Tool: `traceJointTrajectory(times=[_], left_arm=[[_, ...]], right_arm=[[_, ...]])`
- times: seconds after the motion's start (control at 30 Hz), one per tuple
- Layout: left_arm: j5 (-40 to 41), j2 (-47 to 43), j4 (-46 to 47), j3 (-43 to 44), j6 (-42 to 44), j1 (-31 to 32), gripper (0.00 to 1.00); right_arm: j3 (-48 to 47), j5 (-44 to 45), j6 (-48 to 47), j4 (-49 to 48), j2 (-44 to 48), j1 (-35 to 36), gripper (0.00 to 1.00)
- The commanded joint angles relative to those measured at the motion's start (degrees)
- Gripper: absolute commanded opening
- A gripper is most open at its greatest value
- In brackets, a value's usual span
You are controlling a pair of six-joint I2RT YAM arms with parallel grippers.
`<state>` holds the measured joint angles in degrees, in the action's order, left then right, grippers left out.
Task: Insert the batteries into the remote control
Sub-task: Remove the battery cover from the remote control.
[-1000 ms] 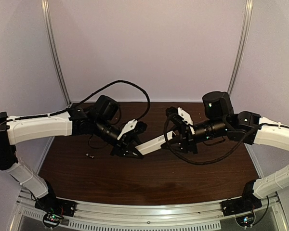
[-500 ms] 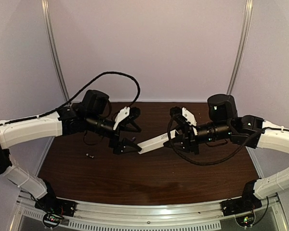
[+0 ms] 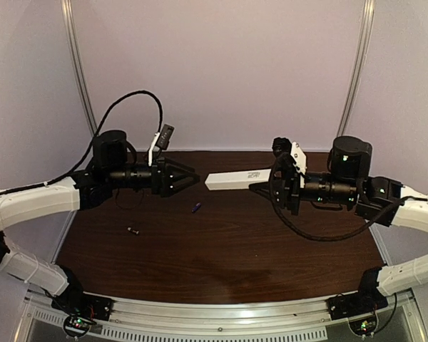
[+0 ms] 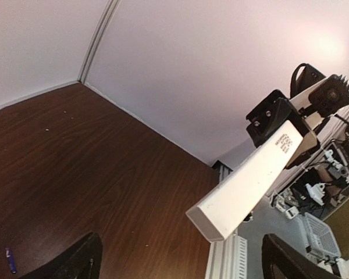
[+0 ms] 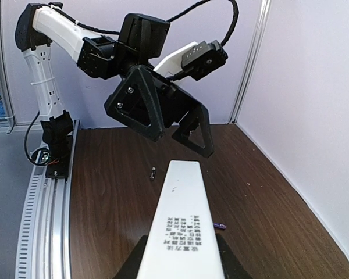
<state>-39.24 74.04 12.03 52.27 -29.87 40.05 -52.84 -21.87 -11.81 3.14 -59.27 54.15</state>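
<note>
While the right gripper (image 3: 266, 184) clamps one end of the long white plastic remote control (image 3: 235, 179) high above the brown wooden table (image 3: 221, 260), the left gripper (image 3: 187, 179) gapes empty beyond its free end. A tiny bluish-purple cylindrical battery (image 3: 196, 207) lies on the surface between them, and a dark battery (image 3: 133, 230) lies nearer the left edge.

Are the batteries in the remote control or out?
Out: the purple battery and the dark battery lie on the table, apart from the remote control.

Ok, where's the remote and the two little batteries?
remote (image 3: 235, 178): top view, middle of its white body.
purple battery (image 3: 196, 207): top view, middle of it.
dark battery (image 3: 133, 230): top view, middle of it.
</note>
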Motion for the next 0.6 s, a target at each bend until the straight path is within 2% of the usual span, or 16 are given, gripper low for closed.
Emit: traceJointTrajectory(times=[0.0, 0.2, 0.43, 0.57], left_arm=[[-8.8, 2.2, 16.0, -1.9, -17.0, -0.1, 0.97], [-8.9, 3.5, 13.6, 1.2, -18.7, 0.3, 0.86], [-7.9, 6.7, 9.9, 5.0, -19.7, 1.2, 0.73], [-8.1, 8.1, 11.2, 6.1, -21.0, 1.7, 0.67]], right_arm=[[1.2, 1.9, -2.2, -5.5, 0.8, 0.3, 0.03], [2.4, 1.7, -2.7, -9.4, 0.6, 0.3, 0.03], [1.9, 0.9, -2.9, -9.8, -0.2, 0.4, 0.03], [1.8, 1.5, -4.0, -9.0, -0.3, 0.5, 0.03]])
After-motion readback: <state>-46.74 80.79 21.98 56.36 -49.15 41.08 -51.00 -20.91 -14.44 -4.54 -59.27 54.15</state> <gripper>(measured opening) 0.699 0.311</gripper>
